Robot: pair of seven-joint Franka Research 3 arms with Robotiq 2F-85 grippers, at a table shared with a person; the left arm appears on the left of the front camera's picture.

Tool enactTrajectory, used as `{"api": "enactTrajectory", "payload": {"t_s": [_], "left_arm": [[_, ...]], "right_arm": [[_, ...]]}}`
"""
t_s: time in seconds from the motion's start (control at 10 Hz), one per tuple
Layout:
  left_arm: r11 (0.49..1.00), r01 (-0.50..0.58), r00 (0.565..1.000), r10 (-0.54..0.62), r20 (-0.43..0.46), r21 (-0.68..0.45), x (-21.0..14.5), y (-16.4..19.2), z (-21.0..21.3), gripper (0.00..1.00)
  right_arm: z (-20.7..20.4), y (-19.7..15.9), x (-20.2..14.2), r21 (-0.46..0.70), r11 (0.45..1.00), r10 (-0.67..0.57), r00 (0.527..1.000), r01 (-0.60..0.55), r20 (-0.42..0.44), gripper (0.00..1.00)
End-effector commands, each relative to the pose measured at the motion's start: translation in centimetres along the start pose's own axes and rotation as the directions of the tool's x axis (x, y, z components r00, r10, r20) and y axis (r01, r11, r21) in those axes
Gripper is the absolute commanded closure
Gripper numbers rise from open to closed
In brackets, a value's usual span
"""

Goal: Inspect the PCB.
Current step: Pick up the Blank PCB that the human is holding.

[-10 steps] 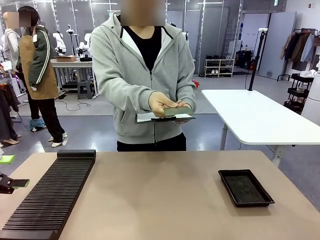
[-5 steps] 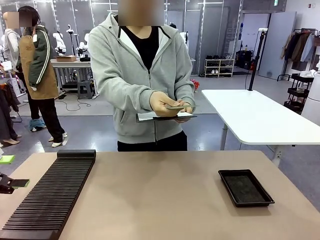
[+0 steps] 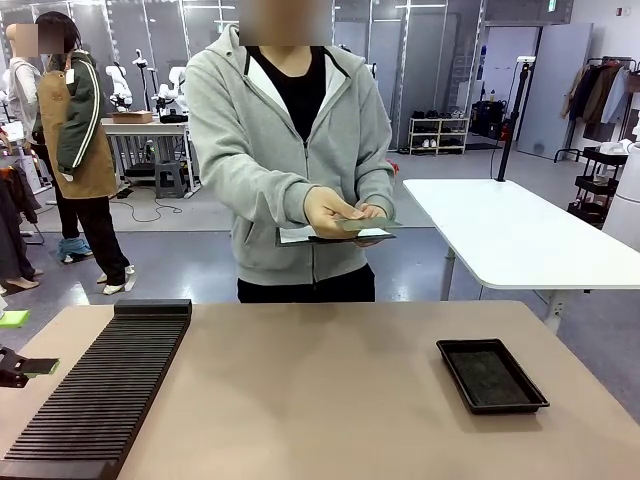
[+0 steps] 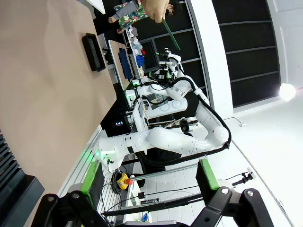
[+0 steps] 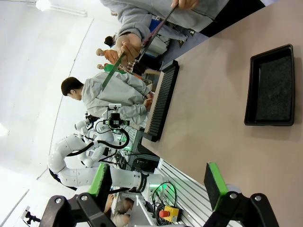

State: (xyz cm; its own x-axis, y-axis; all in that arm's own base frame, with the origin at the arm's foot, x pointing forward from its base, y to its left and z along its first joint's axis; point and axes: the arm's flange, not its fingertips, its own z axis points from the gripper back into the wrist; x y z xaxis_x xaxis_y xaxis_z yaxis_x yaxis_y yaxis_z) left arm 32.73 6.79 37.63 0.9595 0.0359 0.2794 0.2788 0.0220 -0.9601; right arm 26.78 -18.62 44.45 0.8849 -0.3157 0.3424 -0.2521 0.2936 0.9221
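The person across the table holds the PCB [image 3: 368,224], a thin green board, in both hands at waist height, just above a white clipboard [image 3: 330,236]. In the left wrist view the PCB [image 4: 169,34] shows edge-on under a hand [image 4: 156,9]. It also shows edge-on as a green strip in the right wrist view, the PCB [image 5: 111,71] pinched by a hand [image 5: 128,45]. My left gripper [image 4: 149,189] is open, nothing between its green pads. My right gripper [image 5: 156,189] is also open and empty, above the table's near side. Both are far from the board.
A shallow black tray [image 3: 491,375] lies on the tan table at the right. A long black slotted rack [image 3: 100,390] runs along the left side. The table's middle [image 3: 320,390] is bare. A white table [image 3: 510,235] stands behind on the right.
The person has shifted slightly right and tilted the PCB flatter in the hands. Neither arm has moved.
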Motion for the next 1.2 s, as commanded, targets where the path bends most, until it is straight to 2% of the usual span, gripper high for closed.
{"api": "enactTrajectory", "payload": {"t_s": [0.0,0.4,0.7,1.1], "left_arm": [[1.000,0.003,1.000,-0.003,0.000,0.004,0.1,-0.1,0.0,0.00],[1.000,0.003,1.000,-0.003,0.000,0.004,0.1,-0.1,0.0,0.00],[1.000,0.003,1.000,-0.003,0.000,0.004,0.1,-0.1,0.0,0.00],[1.000,0.003,1.000,-0.003,0.000,0.004,0.1,-0.1,0.0,0.00]], "right_arm": [[-2.9,1.2,-0.1,0.039,0.997,-0.059,0.998,0.060,-0.023,0.00],[-9.9,2.1,-0.8,-0.030,0.979,-0.203,0.973,0.201,-0.108,0.00],[-15.0,2.6,-0.3,-0.017,0.946,-0.323,0.932,0.325,-0.163,0.00],[-21.6,4.9,-0.4,-0.014,0.936,-0.346,0.911,0.352,-0.226,0.00]]}}
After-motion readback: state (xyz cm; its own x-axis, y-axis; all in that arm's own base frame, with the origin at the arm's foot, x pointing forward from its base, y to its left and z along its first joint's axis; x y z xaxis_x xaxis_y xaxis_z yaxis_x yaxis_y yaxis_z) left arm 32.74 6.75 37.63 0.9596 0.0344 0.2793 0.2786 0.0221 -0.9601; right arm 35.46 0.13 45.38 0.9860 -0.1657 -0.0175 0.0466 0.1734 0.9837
